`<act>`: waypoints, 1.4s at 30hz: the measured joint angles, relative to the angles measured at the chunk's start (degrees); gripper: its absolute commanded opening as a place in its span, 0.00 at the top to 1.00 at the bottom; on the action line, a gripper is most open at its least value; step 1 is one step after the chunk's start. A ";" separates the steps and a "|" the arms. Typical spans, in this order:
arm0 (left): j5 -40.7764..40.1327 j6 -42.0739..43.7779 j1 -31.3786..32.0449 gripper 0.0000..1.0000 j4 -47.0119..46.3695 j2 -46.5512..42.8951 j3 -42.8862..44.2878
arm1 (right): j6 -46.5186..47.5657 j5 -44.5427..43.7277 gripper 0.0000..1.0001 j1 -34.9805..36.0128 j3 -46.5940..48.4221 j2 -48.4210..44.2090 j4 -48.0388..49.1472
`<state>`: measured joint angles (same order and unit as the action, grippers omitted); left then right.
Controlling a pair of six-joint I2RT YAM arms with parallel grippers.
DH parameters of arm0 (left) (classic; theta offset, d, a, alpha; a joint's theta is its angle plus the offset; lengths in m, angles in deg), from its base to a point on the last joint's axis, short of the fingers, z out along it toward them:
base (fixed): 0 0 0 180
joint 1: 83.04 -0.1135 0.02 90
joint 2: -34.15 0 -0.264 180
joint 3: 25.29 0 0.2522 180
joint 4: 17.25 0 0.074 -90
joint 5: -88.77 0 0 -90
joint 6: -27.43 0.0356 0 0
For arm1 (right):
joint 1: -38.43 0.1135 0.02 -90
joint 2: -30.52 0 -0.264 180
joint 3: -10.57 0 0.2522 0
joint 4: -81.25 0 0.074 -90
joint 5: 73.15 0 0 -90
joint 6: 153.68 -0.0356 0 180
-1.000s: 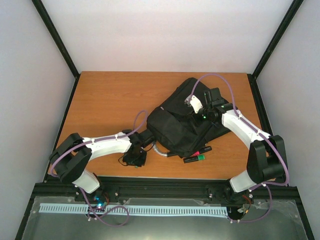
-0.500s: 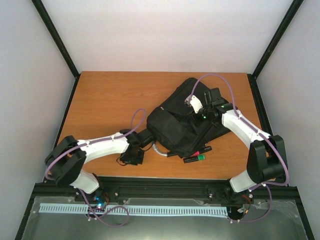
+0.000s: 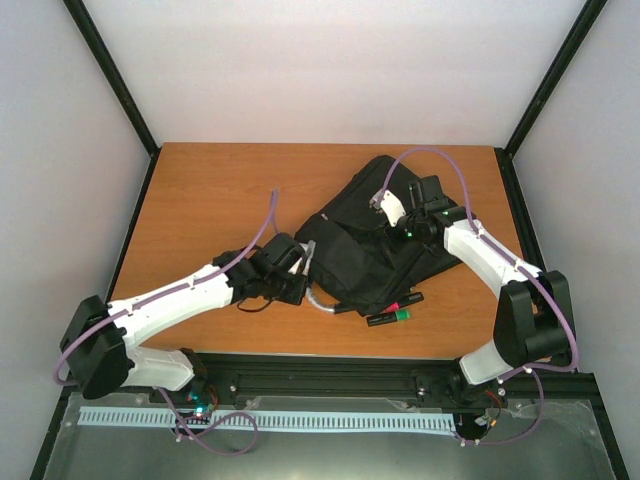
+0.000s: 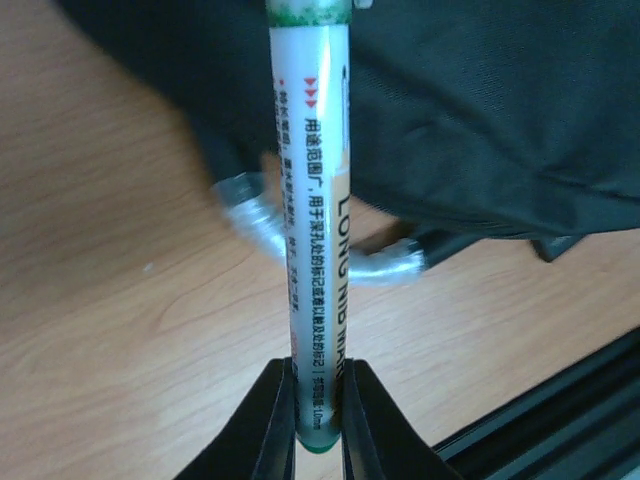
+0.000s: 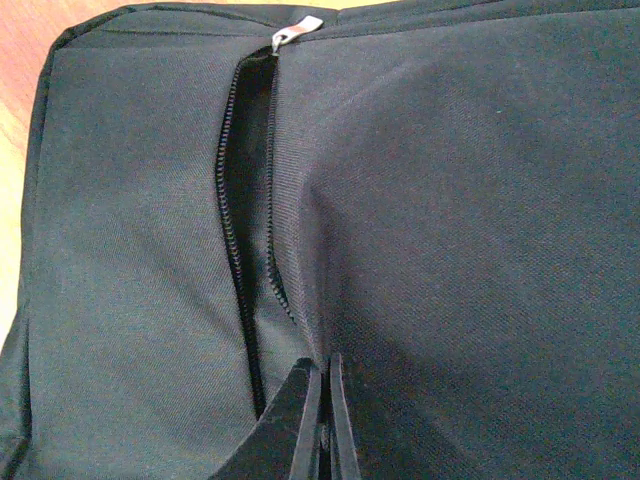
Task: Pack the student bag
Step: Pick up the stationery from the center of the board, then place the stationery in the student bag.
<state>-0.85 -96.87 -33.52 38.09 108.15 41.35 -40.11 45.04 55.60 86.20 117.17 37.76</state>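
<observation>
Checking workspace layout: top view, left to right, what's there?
Left arm's elbow → left jaws, shut on a marker → student bag → right arm's elbow. Loose markers and grey loop overlap the bag's span, so omitted.

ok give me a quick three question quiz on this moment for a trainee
1. What does the left gripper hold?
2. True or false: the zip on the student bag is fully closed.
3. The right gripper is: A) open above the table, B) shut on the bag's fabric beside the zip, C) holding a pen.
Key: 1. a white marker with green ends; 2. false, the zip gapes open; 3. B.
</observation>
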 measured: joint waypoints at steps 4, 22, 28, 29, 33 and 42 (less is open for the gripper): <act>2.93 5.38 0.02 0.99 -5.16 1.73 0.24 | 0.00 0.20 0.97 -0.11 0.00 -0.04 -0.02; 18.12 11.17 0.02 0.99 -18.12 22.64 12.13 | 0.00 0.33 0.97 -0.26 0.00 -0.85 -0.02; 18.93 11.61 0.02 0.98 -17.44 29.14 17.14 | 0.00 0.42 0.97 -0.50 0.00 -1.22 -0.07; 18.88 11.61 0.00 0.98 -17.44 29.57 17.44 | 0.00 0.50 0.97 -0.55 0.00 -1.29 -0.04; 17.42 11.72 -0.02 0.90 -16.33 30.01 18.34 | 0.00 0.74 0.97 -0.66 0.00 -1.33 -0.04; 13.62 12.28 0.00 0.99 -12.13 30.10 21.11 | 0.00 0.94 0.97 -0.76 0.00 -1.33 0.07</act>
<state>12.77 -84.59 -33.52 25.96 138.24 62.47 -40.11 45.98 54.84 86.20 115.84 37.82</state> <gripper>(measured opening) 0.110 0.030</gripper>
